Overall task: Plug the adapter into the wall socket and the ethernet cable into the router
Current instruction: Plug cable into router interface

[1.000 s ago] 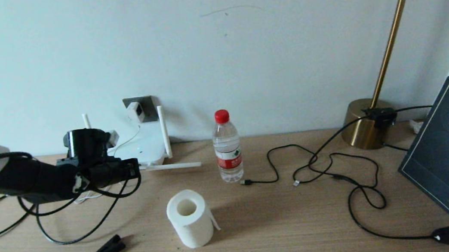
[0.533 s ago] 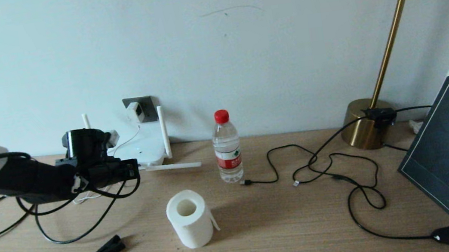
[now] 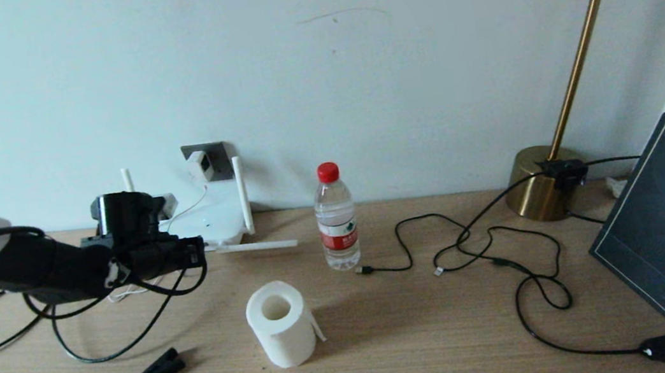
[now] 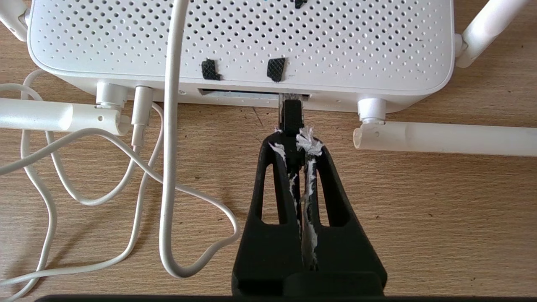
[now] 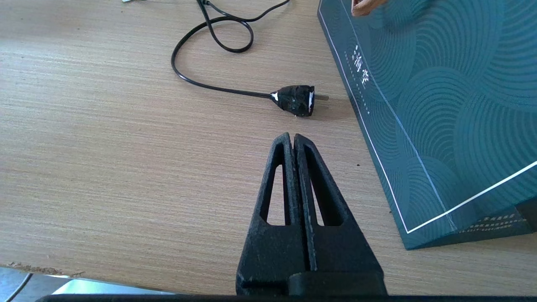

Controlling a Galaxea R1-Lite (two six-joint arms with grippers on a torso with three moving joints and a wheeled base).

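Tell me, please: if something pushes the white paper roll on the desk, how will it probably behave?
The paper roll stands on its end with the hollow core facing up, so a low push would probably slide it. It looks light and soft, so a high push may tip it, after which it could roll. Its loose sheet tail may flap.

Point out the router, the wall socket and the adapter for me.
router (image 4: 335,37): left wrist view, perforated white shell.
wall socket (image 3: 216,150): head view, bare grey plate.
adapter (image 3: 200,165): head view, white body, plugged into the socket.

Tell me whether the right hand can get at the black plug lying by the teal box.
Probably yes: the right hand, shut and empty, hovers just short of the black plug, with only bare table between.
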